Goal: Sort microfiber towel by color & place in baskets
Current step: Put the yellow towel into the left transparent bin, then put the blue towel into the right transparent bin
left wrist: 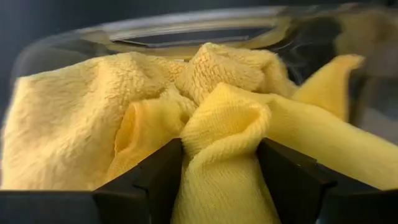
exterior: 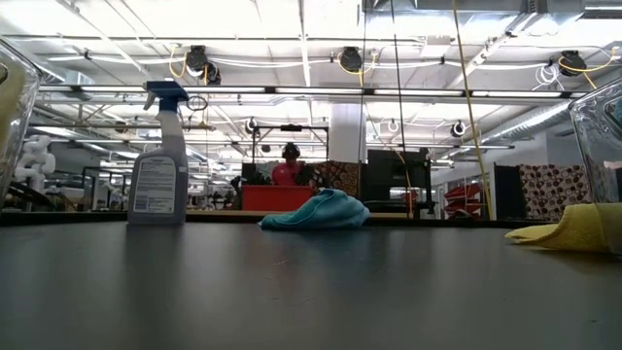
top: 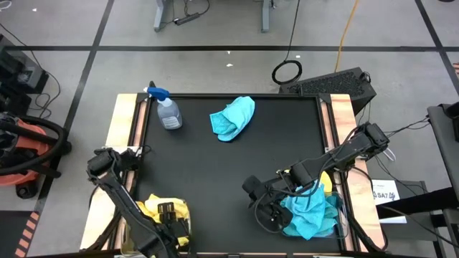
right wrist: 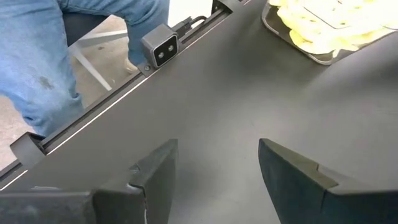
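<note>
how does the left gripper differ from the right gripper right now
The left gripper is part open around a yellow towel over its basket; the right gripper is open and empty above bare table. Both have dark two-finger jaws.

readable text on the white sign at the right edge of the table

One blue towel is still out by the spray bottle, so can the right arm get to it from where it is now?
Probably yes. The right gripper is open and empty beside its basket, and bare table lies between it and the turquoise towel. The spray bottle stands off to the side, not in the way.
</note>
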